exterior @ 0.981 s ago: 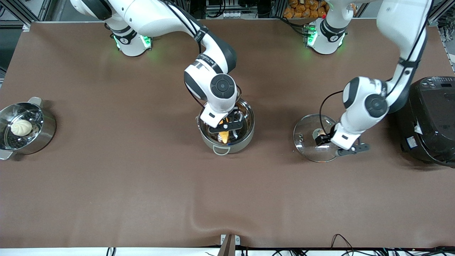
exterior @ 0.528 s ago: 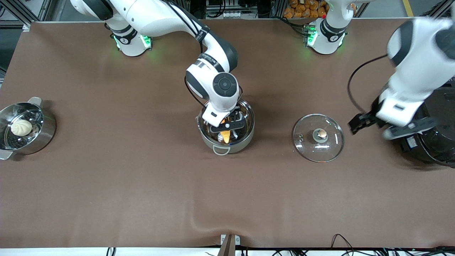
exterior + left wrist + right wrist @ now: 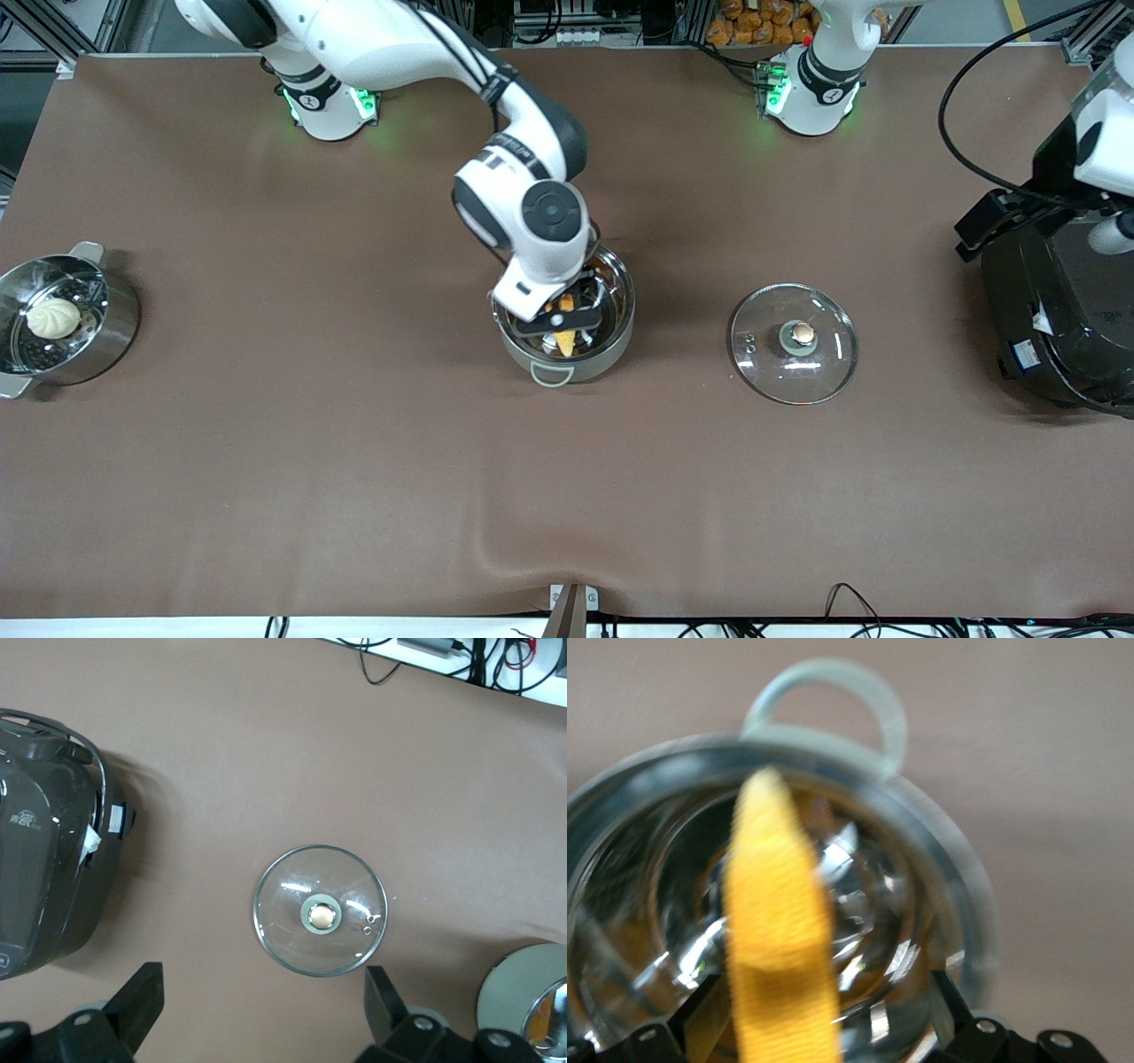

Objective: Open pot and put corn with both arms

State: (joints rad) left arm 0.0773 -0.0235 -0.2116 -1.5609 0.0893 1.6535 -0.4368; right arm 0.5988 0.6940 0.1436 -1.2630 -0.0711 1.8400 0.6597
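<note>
Front view: right gripper (image 3: 567, 323) low inside the open pot (image 3: 564, 328), wide open with the corn (image 3: 562, 339) released, lid (image 3: 794, 342) parked on the table (image 3: 354, 443) beneath the spread-fingered left gripper (image 3: 257, 1014), raised near the black cooker (image 3: 1059, 319).

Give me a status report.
Left gripper open, high above lid on table. Right gripper over open pot, corn in it. Nothing blocking.
</note>
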